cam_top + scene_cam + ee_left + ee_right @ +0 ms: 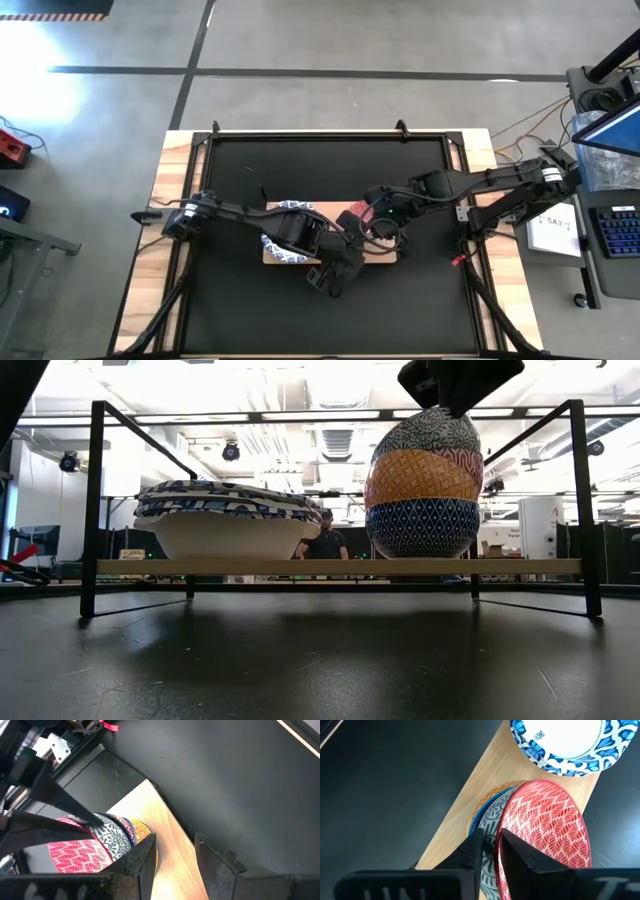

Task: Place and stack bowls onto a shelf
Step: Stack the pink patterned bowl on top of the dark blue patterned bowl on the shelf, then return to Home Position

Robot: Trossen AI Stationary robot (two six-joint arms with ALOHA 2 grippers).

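The light-wood shelf (300, 567) (385, 250) stands on a black frame. On its left part rests a stack of wide blue-and-white bowls (225, 520) (565, 742). On its right part stands a stack of small bowls (422, 485): a dark blue patterned one at the bottom, an orange one (420, 475), then a grey patterned one (487, 820) and the red patterned bowl (545, 825), both tipped steeply. My right gripper (492, 847) (460, 380) is shut on that tipped top. My left gripper (175, 855) (330, 275) is open, raised above the shelf's near edge. My right gripper pinches the tipped top of the small stack at its upper rim (496, 827), coming from above. One finger (520, 855) lies inside the red patterned bowl, the other (472, 850) outside on the grey patterned wall. The tilted bowls' lower edge sits in the orange bowl.
The shelf's black posts (92, 510) (590, 510) and top bar frame the bowls. Black tabletop (300, 660) lies open in front of the shelf. A person (325, 540) stands far behind. A laptop and papers (610, 210) sit beyond the table's right edge.
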